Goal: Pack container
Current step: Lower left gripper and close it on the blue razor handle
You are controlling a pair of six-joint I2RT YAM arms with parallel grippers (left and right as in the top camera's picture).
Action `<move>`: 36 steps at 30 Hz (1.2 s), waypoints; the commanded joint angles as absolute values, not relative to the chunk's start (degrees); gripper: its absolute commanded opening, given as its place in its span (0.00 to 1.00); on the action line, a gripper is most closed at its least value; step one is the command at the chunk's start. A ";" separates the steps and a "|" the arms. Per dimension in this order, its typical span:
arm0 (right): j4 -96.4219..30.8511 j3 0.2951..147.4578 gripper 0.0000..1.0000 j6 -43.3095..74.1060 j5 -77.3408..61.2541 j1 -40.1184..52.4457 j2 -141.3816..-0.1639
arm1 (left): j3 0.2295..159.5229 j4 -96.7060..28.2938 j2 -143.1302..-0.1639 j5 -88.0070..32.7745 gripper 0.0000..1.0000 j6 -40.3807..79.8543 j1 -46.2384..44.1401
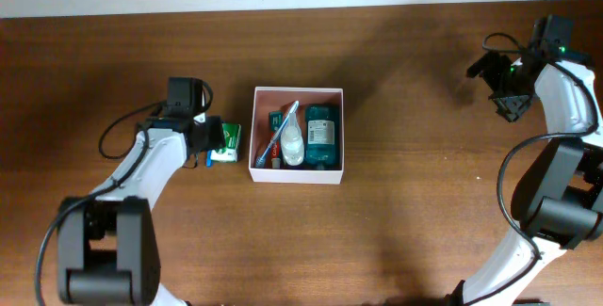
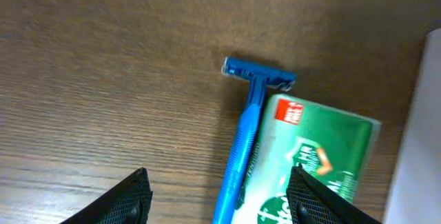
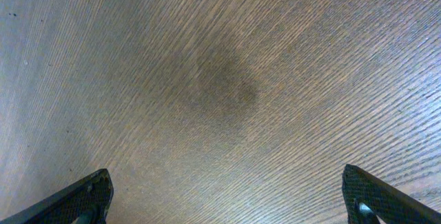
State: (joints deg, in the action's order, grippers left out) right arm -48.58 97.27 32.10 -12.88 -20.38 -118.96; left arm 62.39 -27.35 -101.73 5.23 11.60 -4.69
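Observation:
The container (image 1: 334, 169) is a square white box with a reddish-brown inside at the table's middle. It holds a teal bottle (image 1: 320, 136), a clear bottle (image 1: 294, 144), a toothbrush (image 1: 281, 133) and a red-capped tube. Left of it lie a green-and-white carton (image 1: 226, 142) and a blue razor (image 2: 242, 141); the carton also shows in the left wrist view (image 2: 317, 158). My left gripper (image 1: 209, 141) is open above them, its fingers (image 2: 224, 200) either side of the razor handle and the carton's edge. My right gripper (image 1: 504, 85) is open and empty at the far right, over bare wood (image 3: 220, 196).
The container's white wall (image 2: 420, 127) stands close to the right of the carton. The table's back edge meets a white wall along the top of the overhead view. The arms' cables hang near each base.

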 commanded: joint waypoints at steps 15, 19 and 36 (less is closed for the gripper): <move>-48.58 97.45 0.99 31.73 -12.16 -20.67 -118.87 | 61.73 -25.69 -105.34 5.91 0.52 10.20 -4.54; -48.58 97.45 0.99 31.73 -12.16 -20.67 -118.87 | 61.73 -25.52 -105.34 8.40 0.68 10.22 -4.29; -48.58 97.45 0.99 31.73 -12.16 -20.67 -118.87 | 61.80 -25.50 -104.49 8.82 0.67 11.09 -4.21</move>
